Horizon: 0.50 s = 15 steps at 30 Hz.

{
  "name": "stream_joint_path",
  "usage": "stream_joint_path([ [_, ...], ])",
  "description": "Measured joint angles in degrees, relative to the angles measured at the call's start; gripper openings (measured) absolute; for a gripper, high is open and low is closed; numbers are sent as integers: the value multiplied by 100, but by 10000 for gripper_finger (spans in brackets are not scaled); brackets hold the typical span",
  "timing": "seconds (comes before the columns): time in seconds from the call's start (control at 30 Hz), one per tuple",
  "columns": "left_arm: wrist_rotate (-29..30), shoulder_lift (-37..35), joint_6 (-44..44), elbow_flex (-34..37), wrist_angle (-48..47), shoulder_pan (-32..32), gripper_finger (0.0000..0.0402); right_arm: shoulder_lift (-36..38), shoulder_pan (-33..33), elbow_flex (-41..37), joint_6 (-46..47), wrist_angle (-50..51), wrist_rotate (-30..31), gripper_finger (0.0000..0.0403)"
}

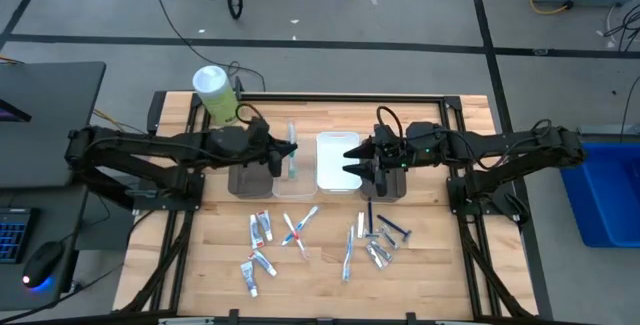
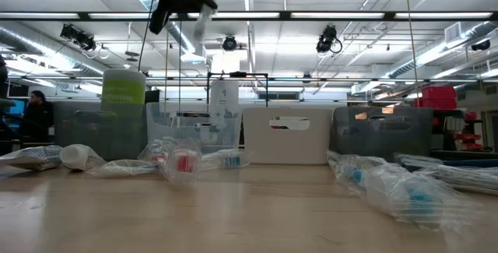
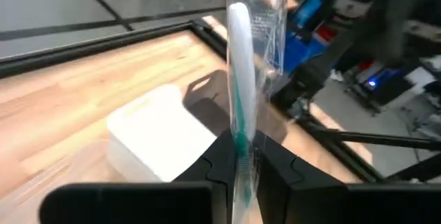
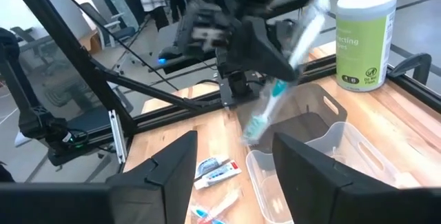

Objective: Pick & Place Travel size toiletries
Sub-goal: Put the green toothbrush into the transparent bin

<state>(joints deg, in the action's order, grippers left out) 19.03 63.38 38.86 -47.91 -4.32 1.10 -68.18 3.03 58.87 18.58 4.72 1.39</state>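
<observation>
My left gripper is clamped on a wrapped toothbrush, its fingers pinching the handle low down so the rest sticks out past the tips. From the high view it hangs over the clear tray, with the dark tray just behind the wrist. The green-white canister stands off to the gripper's outer side, at the table's far corner.

My right gripper sits over the white tray, jaws apart, nothing between them. It faces the left gripper across the trays.

The remaining toiletries lie loose on the wood nearer the table's front edge: toothpaste tubes, crossed toothbrushes, razors, silvery tubes.
</observation>
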Motion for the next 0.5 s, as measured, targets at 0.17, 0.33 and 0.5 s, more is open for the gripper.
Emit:
stream_joint_path([
  [0.17,-330,407,132,3,-352,200,44,0,0,0,-3,58,2,192],
  [0.33,-537,787,121,3,-451,375,40,0,0,0,-1,199,2,188],
  [0.5,-683,1161,-3,3,-532,455,53,-2,0,0,-3,287,2,183],
])
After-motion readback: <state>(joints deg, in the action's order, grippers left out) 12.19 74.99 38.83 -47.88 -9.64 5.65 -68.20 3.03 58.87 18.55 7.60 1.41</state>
